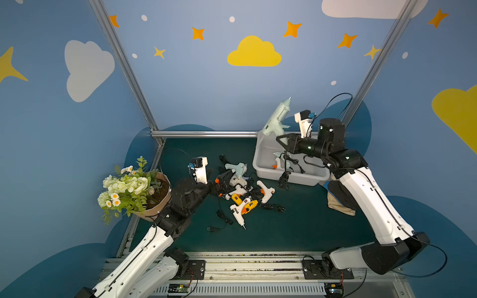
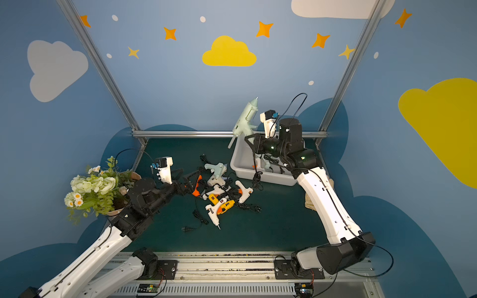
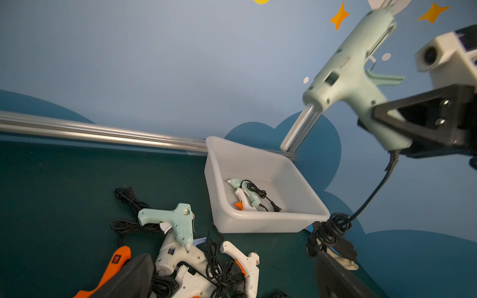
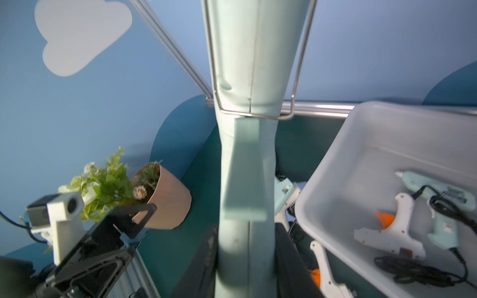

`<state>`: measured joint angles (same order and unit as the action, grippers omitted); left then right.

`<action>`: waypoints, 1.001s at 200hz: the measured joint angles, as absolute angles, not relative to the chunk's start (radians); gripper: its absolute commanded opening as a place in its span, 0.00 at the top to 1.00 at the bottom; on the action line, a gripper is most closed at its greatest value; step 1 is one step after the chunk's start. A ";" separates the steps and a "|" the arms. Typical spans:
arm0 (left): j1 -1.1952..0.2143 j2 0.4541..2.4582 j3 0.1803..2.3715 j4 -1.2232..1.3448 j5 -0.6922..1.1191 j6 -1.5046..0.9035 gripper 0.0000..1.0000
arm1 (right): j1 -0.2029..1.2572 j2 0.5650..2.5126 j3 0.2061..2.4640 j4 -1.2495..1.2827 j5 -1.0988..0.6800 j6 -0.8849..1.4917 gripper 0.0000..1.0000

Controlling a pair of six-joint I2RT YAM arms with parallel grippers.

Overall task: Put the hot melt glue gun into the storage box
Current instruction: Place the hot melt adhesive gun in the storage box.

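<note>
A large mint-green hot melt glue gun (image 1: pixel 277 117) (image 2: pixel 246 117) (image 3: pixel 348 74) (image 4: pixel 247 154) hangs nozzle-up over the far left corner of the storage box (image 1: pixel 302 179) (image 2: pixel 273 179) (image 3: pixel 258 224) (image 4: pixel 335 160). My right gripper (image 1: pixel 281 139) (image 2: pixel 249 140) (image 4: pixel 245 258) is shut on its handle. Its coiled cord (image 1: pixel 284 178) (image 3: pixel 330 232) dangles over the box's front rim. Inside the box lie a white gun (image 4: pixel 395 232) and a small mint gun (image 4: pixel 444 201). My left gripper (image 1: pixel 218 178) (image 2: pixel 185 178) (image 3: pixel 232 281) is open, empty, low at the left side of a pile of glue guns (image 1: pixel 242 196).
An orange gun (image 3: pixel 113 265) lies beside one left finger, and a small mint gun (image 3: pixel 178 222) tops the pile. Loose black cords (image 1: pixel 219 222) trail towards the front. A flower pot (image 1: pixel 134 188) stands at the left edge. A brown bag (image 1: pixel 340 206) sits behind my right arm.
</note>
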<state>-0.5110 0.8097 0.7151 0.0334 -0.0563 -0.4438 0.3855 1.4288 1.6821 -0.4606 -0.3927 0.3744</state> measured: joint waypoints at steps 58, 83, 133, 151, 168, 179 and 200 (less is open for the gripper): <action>-0.511 0.818 0.677 0.010 -0.055 -0.493 0.00 | 0.255 1.677 1.885 -0.349 -0.397 0.382 1.00; -0.511 0.813 0.661 -0.004 -0.056 -0.503 0.00 | 0.224 1.819 1.942 -0.329 -0.412 0.389 1.00; -0.511 0.782 0.643 -0.038 -0.081 -0.505 0.00 | 0.206 1.958 1.899 -0.337 -0.427 0.409 1.00; -0.511 0.771 0.643 -0.050 -0.093 -0.505 0.00 | 0.207 1.958 1.864 -0.356 -0.437 0.416 1.00; -0.511 0.762 0.643 -0.062 -0.107 -0.504 0.00 | 0.206 1.958 1.858 -0.404 -0.444 0.419 1.00; -0.511 0.756 0.643 -0.071 -0.114 -0.503 0.00 | 0.204 1.958 1.865 -0.444 -0.457 0.419 1.00; -0.511 0.745 0.643 -0.084 -0.131 -0.503 0.00 | 0.199 1.970 1.895 -0.523 -0.496 0.418 1.00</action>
<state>-0.5110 0.7452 0.6430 -0.0837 -0.1314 -0.5030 0.1986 1.9701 1.8950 -0.5228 -0.4965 0.4179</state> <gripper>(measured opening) 0.999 0.282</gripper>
